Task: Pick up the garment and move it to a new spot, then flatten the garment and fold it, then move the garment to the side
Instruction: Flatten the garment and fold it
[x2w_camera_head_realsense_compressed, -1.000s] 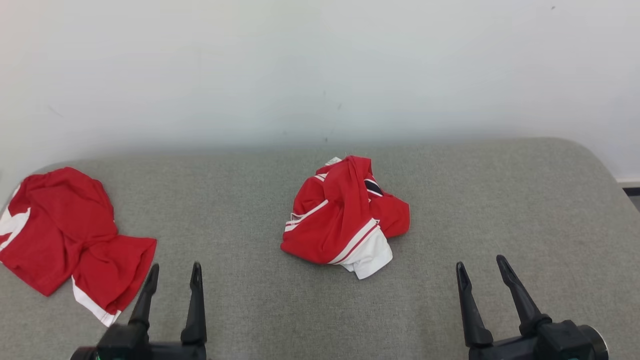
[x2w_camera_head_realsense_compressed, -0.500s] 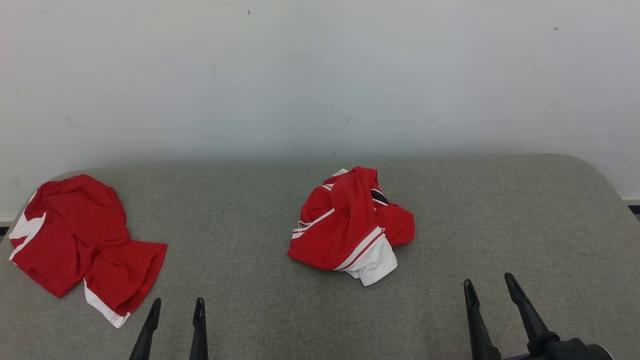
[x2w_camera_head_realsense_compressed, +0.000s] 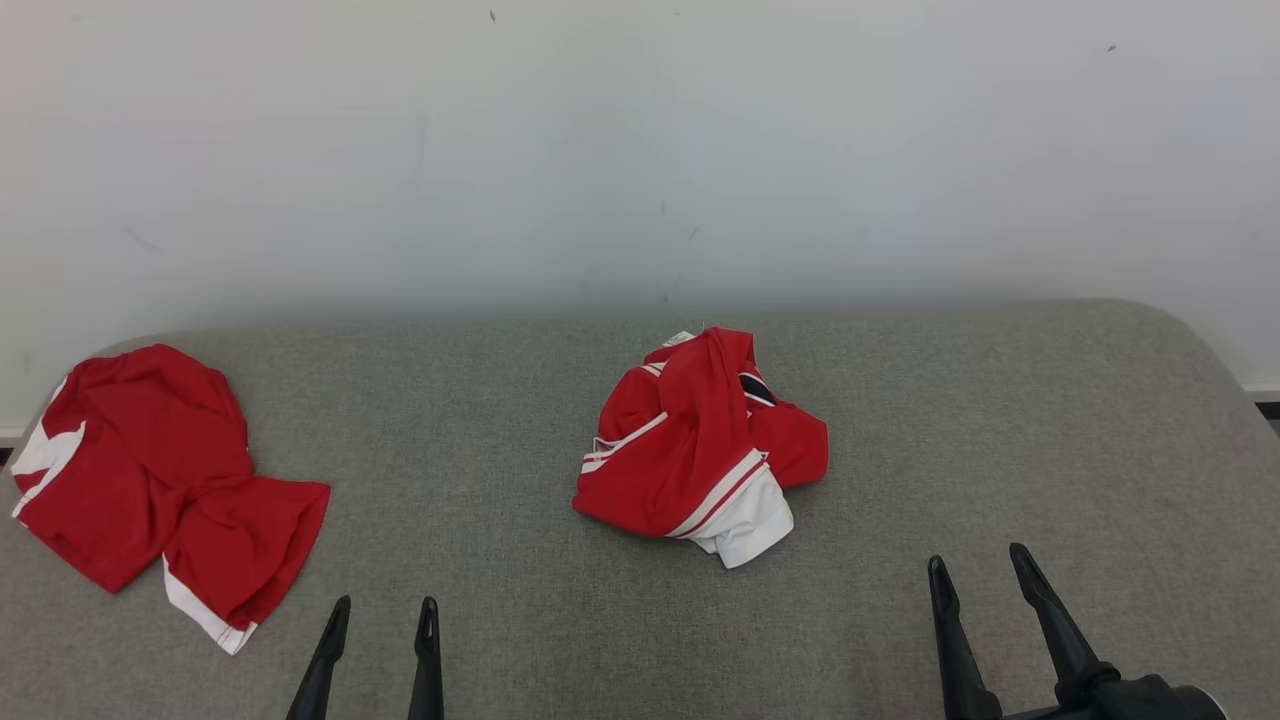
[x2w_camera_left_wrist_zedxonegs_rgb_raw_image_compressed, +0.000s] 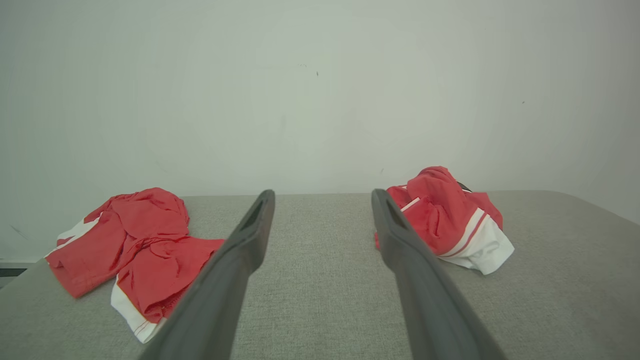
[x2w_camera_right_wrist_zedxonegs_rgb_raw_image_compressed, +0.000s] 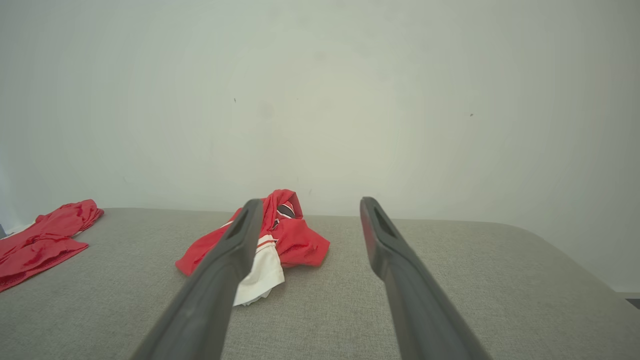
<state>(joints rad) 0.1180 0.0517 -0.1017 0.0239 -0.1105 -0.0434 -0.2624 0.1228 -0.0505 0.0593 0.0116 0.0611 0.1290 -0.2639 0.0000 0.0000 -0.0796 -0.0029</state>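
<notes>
Sitting crumpled mid-tabletop (x2w_camera_head_realsense_compressed: 480, 400): red garment (x2w_camera_head_realsense_compressed: 690, 450), white trim; white tag (x2w_camera_head_realsense_compressed: 680, 338) at its far edge, print too small to read. Second red garment (x2w_camera_head_realsense_compressed: 150, 480) is lying far left. Left gripper (x2w_camera_head_realsense_compressed: 384, 602) and right gripper (x2w_camera_head_realsense_compressed: 977, 556) are hanging open, empty. Left gripper is now sitting slightly further right than before.

The surface (x2w_camera_head_realsense_compressed: 520, 620) has a grey woven covering and rounded far corners, with its back edge against a pale wall (x2w_camera_head_realsense_compressed: 640, 150). Two items lie on it, well apart. A crumpled red garment (x2w_camera_head_realsense_compressed: 690, 450) with white trim sits near the middle. A second red garment (x2w_camera_head_realsense_compressed: 150, 470), partly spread, lies at the left edge, possibly overhanging it; the view is cut off there.
</notes>
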